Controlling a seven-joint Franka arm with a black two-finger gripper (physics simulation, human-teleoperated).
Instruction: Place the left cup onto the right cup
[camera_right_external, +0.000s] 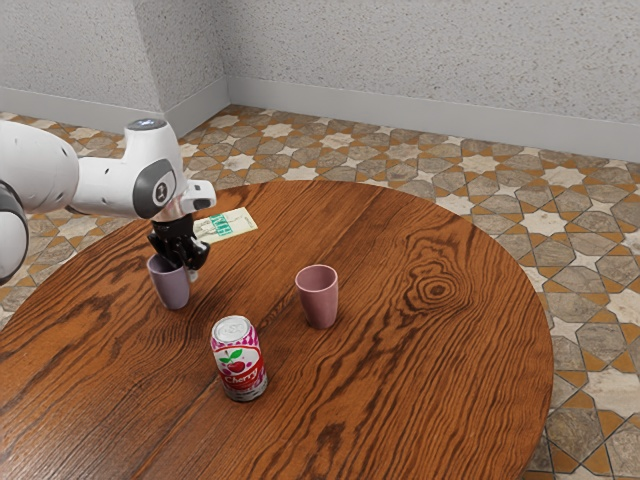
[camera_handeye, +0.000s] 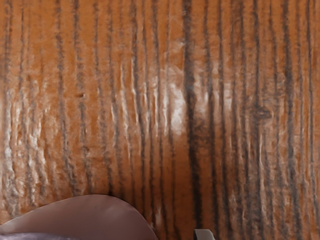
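Observation:
The left cup (camera_right_external: 170, 284) is mauve and stands upright on the round wooden table (camera_right_external: 420, 380). My gripper (camera_right_external: 181, 262) hangs right over its rim on the side toward the right cup, open. One finger reaches down just outside the cup wall, and a small gap shows between them. In the wrist view the cup's rim (camera_handeye: 85, 217) curves just under my hand, with one fingertip (camera_handeye: 204, 234) a little apart from it. The right cup (camera_right_external: 318, 295), pinker, stands upright near the table's middle, well clear of my hand.
A red cherry soda can (camera_right_external: 238, 358) stands in front of the two cups, nearer the table's front edge. A flat banknote-like paper (camera_right_external: 224, 226) lies on the table behind my gripper. The table's right half is bare wood.

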